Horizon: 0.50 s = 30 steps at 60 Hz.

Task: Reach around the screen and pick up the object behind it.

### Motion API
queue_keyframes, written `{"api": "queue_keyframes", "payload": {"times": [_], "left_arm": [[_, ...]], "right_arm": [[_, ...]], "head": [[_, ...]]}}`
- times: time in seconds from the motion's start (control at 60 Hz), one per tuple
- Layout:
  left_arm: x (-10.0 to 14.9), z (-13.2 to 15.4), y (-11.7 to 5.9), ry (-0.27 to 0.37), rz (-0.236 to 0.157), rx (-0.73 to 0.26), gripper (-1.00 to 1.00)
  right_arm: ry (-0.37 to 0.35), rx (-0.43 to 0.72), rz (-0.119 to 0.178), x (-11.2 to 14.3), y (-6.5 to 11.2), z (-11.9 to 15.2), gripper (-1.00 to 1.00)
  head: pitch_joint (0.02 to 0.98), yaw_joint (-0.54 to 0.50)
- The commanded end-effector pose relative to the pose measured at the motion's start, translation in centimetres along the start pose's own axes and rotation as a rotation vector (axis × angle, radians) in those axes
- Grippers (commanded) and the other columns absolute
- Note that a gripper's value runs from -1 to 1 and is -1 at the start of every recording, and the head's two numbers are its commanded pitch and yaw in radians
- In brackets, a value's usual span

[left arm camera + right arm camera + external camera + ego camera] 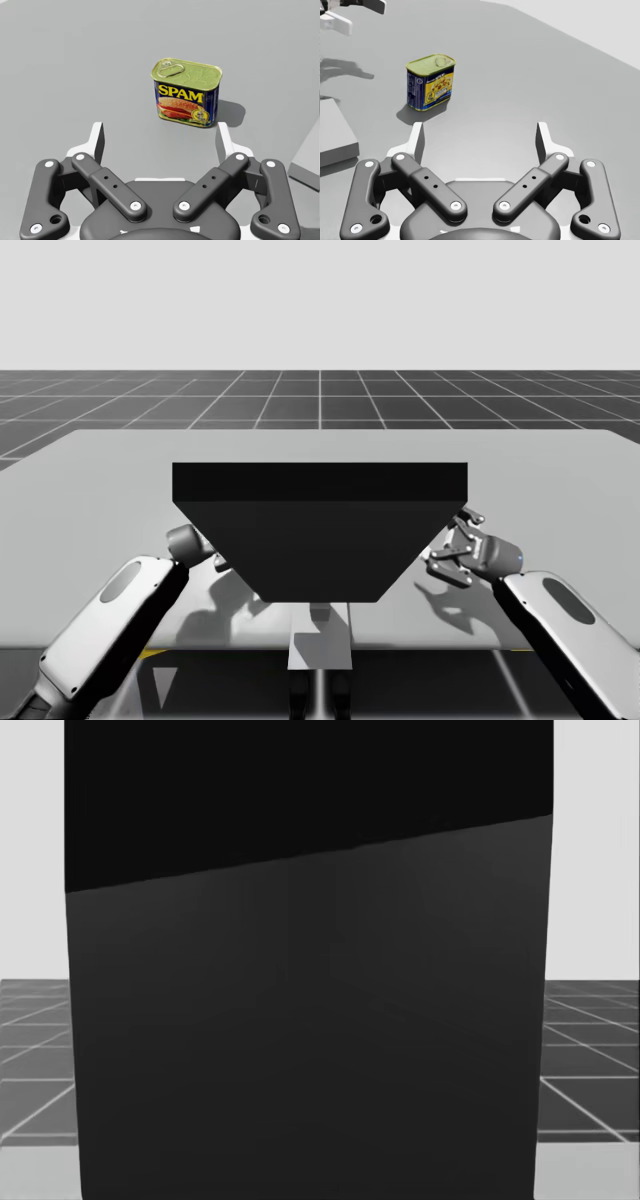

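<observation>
Left gripper (160,136) and right gripper (480,136) both gape wide, empty, flanking the screen (320,530) at centre frame; the can (186,92) stands upright ahead of each.

You have a pale grey table (560,470) in front of you. Its far edge runs straight across the high view, and both far corners are in sight. Beyond that edge lies a dark floor (320,395) ruled with a light grid, which reaches back to a level horizon under a plain pale backdrop (320,300). Soft dark shadows (455,612) fall on the table close to its near edge, one left of the middle and one right. A thin yellow strip (150,651) shows just under the near edge, toward the left corner. In the wrist views, a low grey slab (332,132) lies flat on the table.
</observation>
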Motion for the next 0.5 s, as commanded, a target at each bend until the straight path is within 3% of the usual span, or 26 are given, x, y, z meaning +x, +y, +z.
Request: {"api": "queue_keyframes", "payload": {"times": [0.017, 0.367, 0.5], "left_arm": [[-0.2, -2.7, -0.4, 0.038, -0.014, -0.034, -1.00], [-1.2, -7.3, 0.4, 0.090, 0.000, -0.079, -1.00], [-1.5, -9.3, 0.1, 0.125, -0.018, -0.121, -1.00]], "right_arm": [[0.007, 0.114, -0.024, -0.3, 0.9, -0.1, -1.00], [0.012, 0.129, -0.019, -0.4, 1.2, -0.2, -1.00], [0.019, 0.129, -0.016, -0.6, 1.3, -0.3, -1.00]], "head": [[0.105, -0.02], [0.116, -0.03], [0.123, -0.03]]}}
